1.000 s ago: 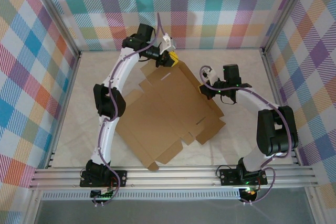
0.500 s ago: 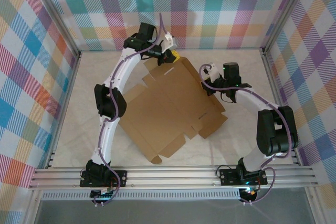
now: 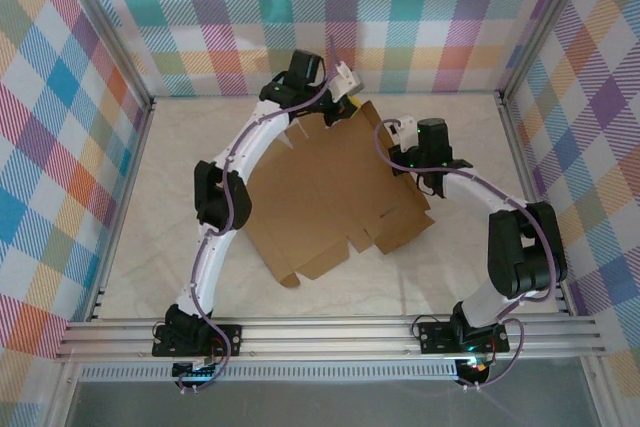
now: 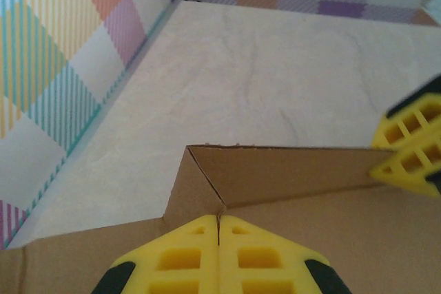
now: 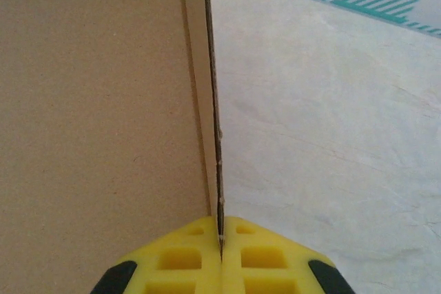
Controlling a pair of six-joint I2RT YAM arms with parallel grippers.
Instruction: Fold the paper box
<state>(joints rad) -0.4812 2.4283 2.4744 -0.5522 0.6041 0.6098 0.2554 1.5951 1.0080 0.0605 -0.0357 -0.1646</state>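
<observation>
Cardboard of this plain brown corrugated kind should be light and stiff across its panels, yet ready to bend along the scored creases. Its cut edges would likely crush or tear under a hard pinch or a twist. The sound places to hold are flap edges close to a crease, and both arms grip roughly there. The paper box (image 3: 335, 197) is mostly unfolded, its far side held up well off the table (image 3: 160, 247), spreading from the two grippers back toward the arm bases, and its far flap looks lifted between them. The left gripper (image 4: 218, 228) has its yellow pads pressed together on a thin cardboard edge, right where a crease turns a flap up just ahead of its tips. The right gripper (image 5: 221, 235) is likewise clamped on a panel's edge, with the sheet running straight out from its tips, brown face to their left and bare table to their right. The overhead view gives the whole outline, with its tabs, notches and low near flaps, and shows how the arms flank the far corner. The wrist views settle what it leaves unclear, the pinch itself. The left wrist view also catches a second pair of yellow fingers (image 4: 417, 122) on the same raised flap, off to the right of its own, probably the right gripper's.
</observation>
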